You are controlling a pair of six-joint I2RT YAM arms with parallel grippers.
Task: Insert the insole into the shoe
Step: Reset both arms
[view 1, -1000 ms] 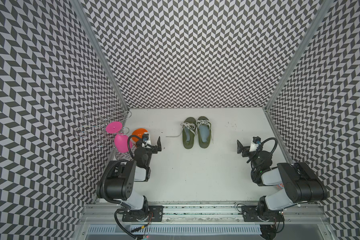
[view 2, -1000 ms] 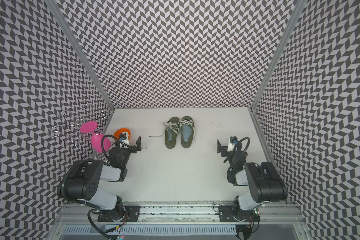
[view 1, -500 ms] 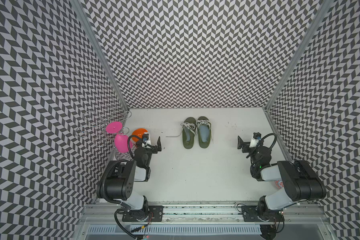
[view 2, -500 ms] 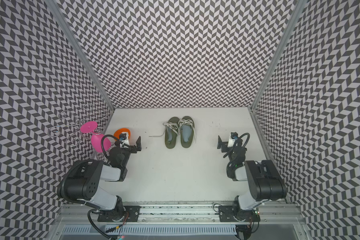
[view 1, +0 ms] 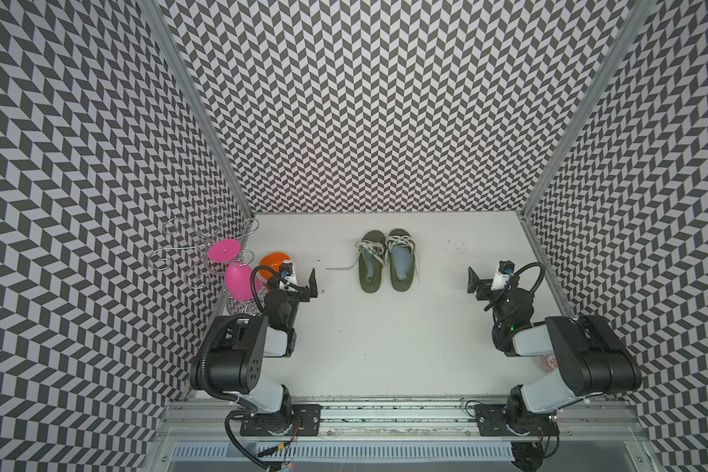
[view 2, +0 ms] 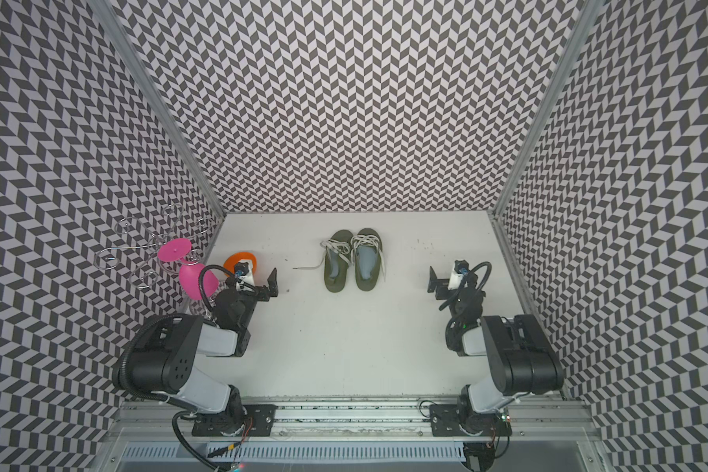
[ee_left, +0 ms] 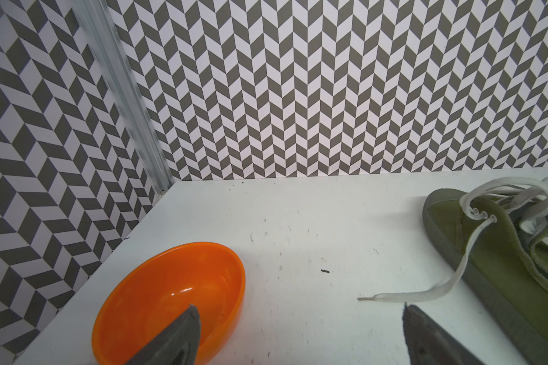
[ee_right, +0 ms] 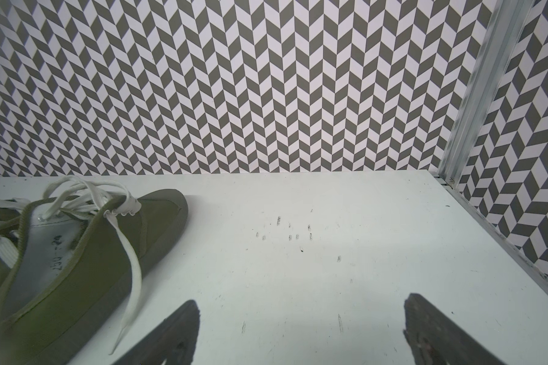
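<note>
Two olive green shoes stand side by side at the back middle of the table, a left shoe [view 1: 370, 282] [ee_left: 500, 271] and a right shoe [view 1: 401, 284] [ee_right: 86, 278]. A grey insole [view 1: 401, 261] [ee_right: 41, 252] lies inside the right shoe, and a grey one [view 1: 370, 265] shows in the left shoe. My left gripper [view 1: 299, 282] [ee_left: 299, 311] hovers open left of the shoes, empty. On the other side of the shoes my right gripper [view 1: 487, 282] [ee_right: 301, 301] is open over bare table, holding nothing.
An orange bowl [view 1: 272, 263] [ee_left: 171, 300] sits just behind the left gripper. A wire rack [view 1: 197, 249] with a pink goblet [view 1: 238, 280] stands by the left wall. A loose white lace [view 1: 340, 267] [ee_left: 424, 295] trails left from the shoes. Patterned walls close three sides.
My right gripper has shifted slightly away from the front edge. The left arm and the shoes have not moved.
</note>
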